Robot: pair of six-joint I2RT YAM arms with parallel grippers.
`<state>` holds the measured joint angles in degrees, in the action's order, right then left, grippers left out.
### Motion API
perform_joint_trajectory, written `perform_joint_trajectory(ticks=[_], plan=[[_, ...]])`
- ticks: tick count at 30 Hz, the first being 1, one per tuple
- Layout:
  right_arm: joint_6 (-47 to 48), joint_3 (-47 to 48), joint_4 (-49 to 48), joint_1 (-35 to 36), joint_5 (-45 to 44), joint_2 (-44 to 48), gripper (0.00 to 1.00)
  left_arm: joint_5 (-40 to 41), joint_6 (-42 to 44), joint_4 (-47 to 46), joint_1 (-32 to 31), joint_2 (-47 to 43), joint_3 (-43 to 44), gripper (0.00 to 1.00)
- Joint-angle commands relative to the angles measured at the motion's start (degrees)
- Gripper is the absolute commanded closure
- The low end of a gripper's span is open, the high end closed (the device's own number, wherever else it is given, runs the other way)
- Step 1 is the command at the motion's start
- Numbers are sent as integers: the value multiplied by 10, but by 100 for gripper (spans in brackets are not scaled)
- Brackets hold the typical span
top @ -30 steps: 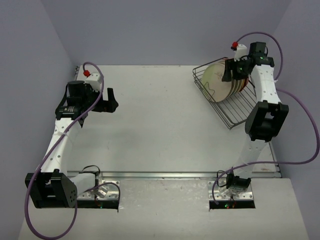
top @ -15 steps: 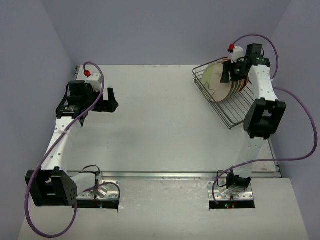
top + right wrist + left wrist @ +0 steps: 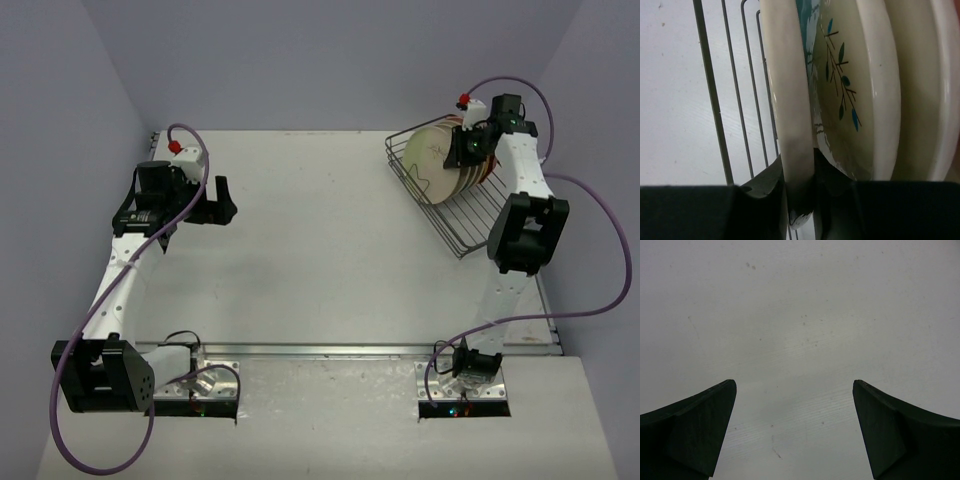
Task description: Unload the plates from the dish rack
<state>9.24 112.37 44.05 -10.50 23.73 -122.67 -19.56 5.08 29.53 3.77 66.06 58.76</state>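
Now, from overhead, the right gripper (image 3: 466, 148) sits at the top rim of the plates (image 3: 447, 165), which stand on edge in the dish rack (image 3: 470, 218) at the far right of the table (image 3: 330, 260). Over the last second its wrist has crept a little down toward the plates. The front plate (image 3: 428, 158) looks barely shifted, so I'd say the grip has only just been made and the lift is not yet begun. No plate lies out on the table. The left gripper (image 3: 228, 200) has not moved; it hangs over bare table well to the left. The rack is near the right wall, so the free room for carrying a plate out is up and then leftward over the table.

At the left wrist, the jaws stand wide apart with nothing between them — only tabletop below.

At the right wrist, the dark fingers (image 3: 765, 192) are closed from both sides on the rim of the front plate, cream with a blue-green pattern on its inner face. Just behind it leans a second plate (image 3: 860, 90) with a leaf sprig, its rim very near the inner finger, and another cream rim beyond. The rack's upright wires run close on the outer side — a straight pull along the plate's own plane looks safest, since tilting could knock the neighbour or snag a wire.
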Motion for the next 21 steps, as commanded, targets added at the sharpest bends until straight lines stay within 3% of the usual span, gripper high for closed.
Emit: perform_joint_trajectory(ticks=[1, 5, 13, 21], plan=[[-34, -15, -2, 3, 36, 26, 84, -8, -4, -26, -4, -1, -1, 0], [-48, -14, 3, 3, 35, 39, 100, -7, -3, -26, -4, -3, -4, 0], [-65, 46, 30, 3, 32, 83, 100, 2, -8, -32, -4, -2, -4, 0], [-72, 83, -2, 3, 19, 178, 100, 1, -23, -38, -3, -5, 6, 0]])
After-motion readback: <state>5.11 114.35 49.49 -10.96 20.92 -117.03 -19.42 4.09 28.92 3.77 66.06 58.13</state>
